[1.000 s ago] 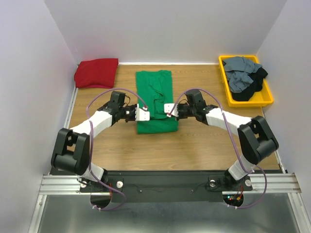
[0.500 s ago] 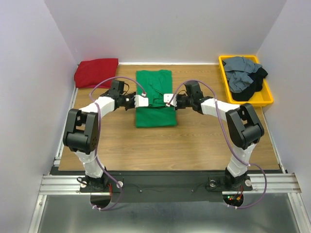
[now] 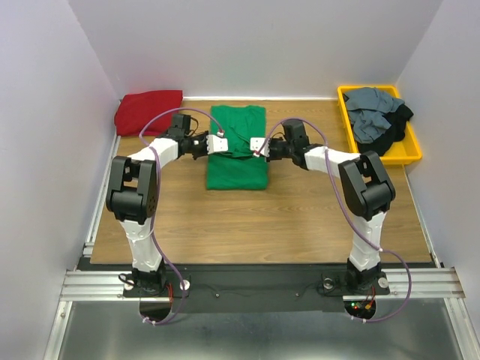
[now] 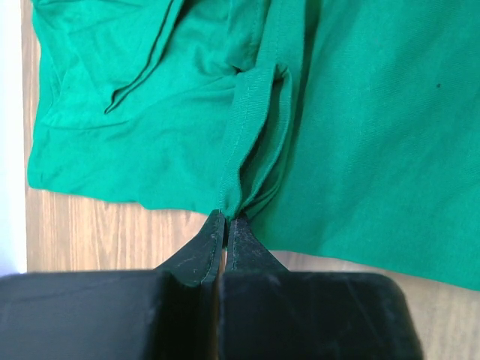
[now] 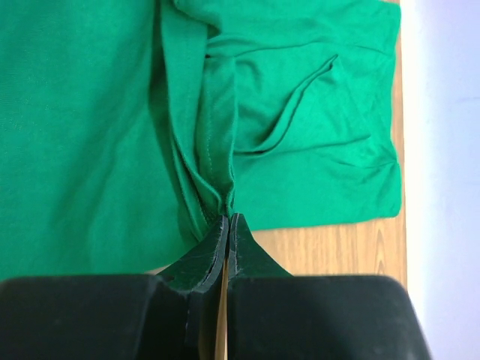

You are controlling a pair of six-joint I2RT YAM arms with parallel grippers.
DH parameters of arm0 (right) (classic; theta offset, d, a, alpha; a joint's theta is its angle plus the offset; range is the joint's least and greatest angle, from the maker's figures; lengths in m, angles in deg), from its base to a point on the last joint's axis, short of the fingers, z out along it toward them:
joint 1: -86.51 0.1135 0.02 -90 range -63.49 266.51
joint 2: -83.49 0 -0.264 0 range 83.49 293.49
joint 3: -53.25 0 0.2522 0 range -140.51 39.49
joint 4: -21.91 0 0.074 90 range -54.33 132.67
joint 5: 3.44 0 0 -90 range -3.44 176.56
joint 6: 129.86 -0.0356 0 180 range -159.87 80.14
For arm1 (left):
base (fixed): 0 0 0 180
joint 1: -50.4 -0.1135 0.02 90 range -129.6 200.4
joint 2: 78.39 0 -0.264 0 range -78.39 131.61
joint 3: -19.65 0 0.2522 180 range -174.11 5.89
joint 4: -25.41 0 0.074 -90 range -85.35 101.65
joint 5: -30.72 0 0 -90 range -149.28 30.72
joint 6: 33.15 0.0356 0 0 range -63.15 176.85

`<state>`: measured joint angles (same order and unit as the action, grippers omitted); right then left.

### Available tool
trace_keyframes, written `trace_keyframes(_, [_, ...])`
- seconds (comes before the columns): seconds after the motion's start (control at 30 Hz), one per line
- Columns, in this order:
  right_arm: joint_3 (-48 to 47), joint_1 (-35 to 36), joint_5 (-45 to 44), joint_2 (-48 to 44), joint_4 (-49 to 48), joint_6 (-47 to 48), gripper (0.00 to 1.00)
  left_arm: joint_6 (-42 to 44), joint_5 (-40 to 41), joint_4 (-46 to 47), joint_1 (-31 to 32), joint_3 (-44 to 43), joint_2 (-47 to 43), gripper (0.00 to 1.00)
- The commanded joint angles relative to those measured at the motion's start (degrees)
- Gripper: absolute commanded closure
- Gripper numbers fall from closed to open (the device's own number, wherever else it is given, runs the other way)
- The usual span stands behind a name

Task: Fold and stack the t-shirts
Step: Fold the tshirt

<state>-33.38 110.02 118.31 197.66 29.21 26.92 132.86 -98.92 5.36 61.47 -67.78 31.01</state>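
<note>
Though vague overhead, close-up green t-shirt (image 4: 375, 112) hem inside left pincer (image 4: 225, 218), right pincer (image 5: 228, 217)

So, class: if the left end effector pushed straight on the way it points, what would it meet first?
The green t-shirt: the left end effector is shut on its folded edge, and more of its cloth lies straight ahead.

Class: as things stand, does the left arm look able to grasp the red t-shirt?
Probably not yet: the left end effector is shut on the green t-shirt, though the red t-shirt lies unobstructed.
</note>
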Motion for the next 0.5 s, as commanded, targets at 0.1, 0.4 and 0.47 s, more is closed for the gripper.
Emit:
trace_keyframes(0.1, [-4.13, -0.83, 0.07, 3.25, -7.95, -2.79, 0.98, -2.34, 0.96, 1.26, -0.87, -5.25, 2.91, 0.85])
trace_keyframes(0.4, [-12.11, -2.67, -10.74, 1.15, -7.96, -22.99, 0.36, -25.44, -1.75, 0.83, -5.79, -17.72, 5.47, 0.34])
trace_keyframes(0.47, [-13.97, -3.81, -10.74, -0.34, -5.95, -29.48, 0.35, -31.67, -2.98, 1.01, -6.76, -17.74, 3.9, 0.29])
